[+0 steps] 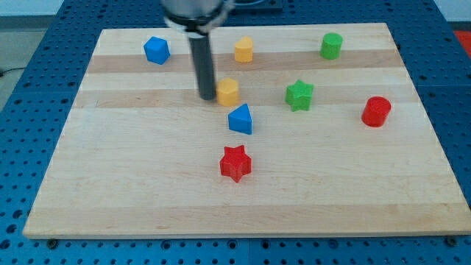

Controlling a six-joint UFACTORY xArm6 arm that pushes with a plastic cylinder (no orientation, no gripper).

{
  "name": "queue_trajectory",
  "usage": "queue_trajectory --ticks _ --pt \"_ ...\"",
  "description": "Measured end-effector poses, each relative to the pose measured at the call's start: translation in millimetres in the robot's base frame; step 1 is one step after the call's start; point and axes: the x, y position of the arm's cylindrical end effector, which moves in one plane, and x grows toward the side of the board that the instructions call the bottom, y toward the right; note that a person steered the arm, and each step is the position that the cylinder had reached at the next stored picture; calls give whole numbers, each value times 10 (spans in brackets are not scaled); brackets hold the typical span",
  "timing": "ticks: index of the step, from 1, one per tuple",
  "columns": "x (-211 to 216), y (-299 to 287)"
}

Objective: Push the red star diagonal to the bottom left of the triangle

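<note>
The red star (235, 163) lies near the board's middle, toward the view's bottom. The blue triangle (241, 119) sits just above it and slightly to the right. My tip (207, 96) rests on the board above and to the left of the triangle, right beside the left side of a yellow block (229, 92). The tip is well above and to the left of the red star, with a gap between them.
A blue block (157, 50) sits at the top left, a second yellow block (244, 50) at the top middle, a green cylinder (332, 46) at the top right, a green star (299, 95) right of centre, and a red cylinder (376, 111) at the right. The wooden board (110, 184) lies on a blue table.
</note>
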Motion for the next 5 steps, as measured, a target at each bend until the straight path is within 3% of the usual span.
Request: queue_trajectory --ticks 1,3,5 --pt "11 110" --pt "399 866" --pt "1333 994"
